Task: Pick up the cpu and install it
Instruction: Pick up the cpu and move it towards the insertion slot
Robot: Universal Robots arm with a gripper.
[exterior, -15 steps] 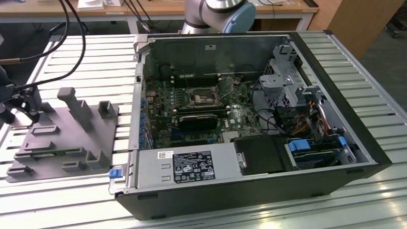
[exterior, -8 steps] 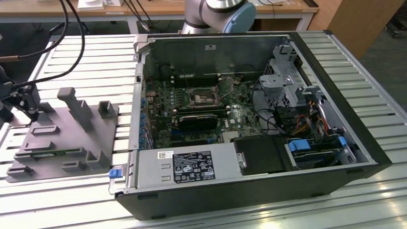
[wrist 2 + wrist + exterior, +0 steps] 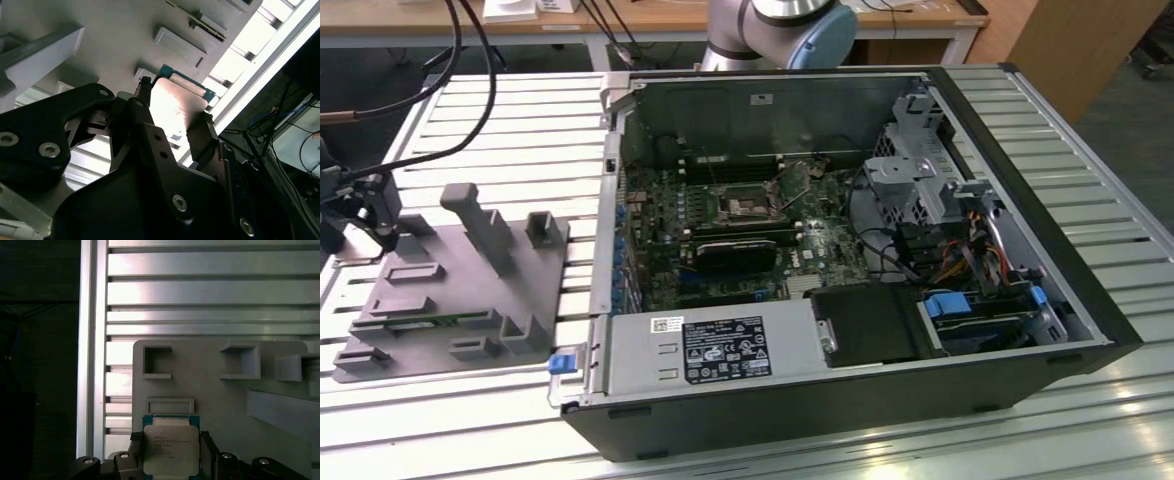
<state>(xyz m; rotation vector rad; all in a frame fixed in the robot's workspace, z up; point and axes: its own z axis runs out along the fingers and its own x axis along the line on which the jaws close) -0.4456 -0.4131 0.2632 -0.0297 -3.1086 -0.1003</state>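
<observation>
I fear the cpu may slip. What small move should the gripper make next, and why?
Probably a slow, straight lift. The gripper seems shut on the cpu, just over the fixture, while the socket sits apart in the case, toward the exterior view's right.

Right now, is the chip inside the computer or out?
Out: the cpu is held in the gripper over the grey fixture, beside the open computer case.
</observation>
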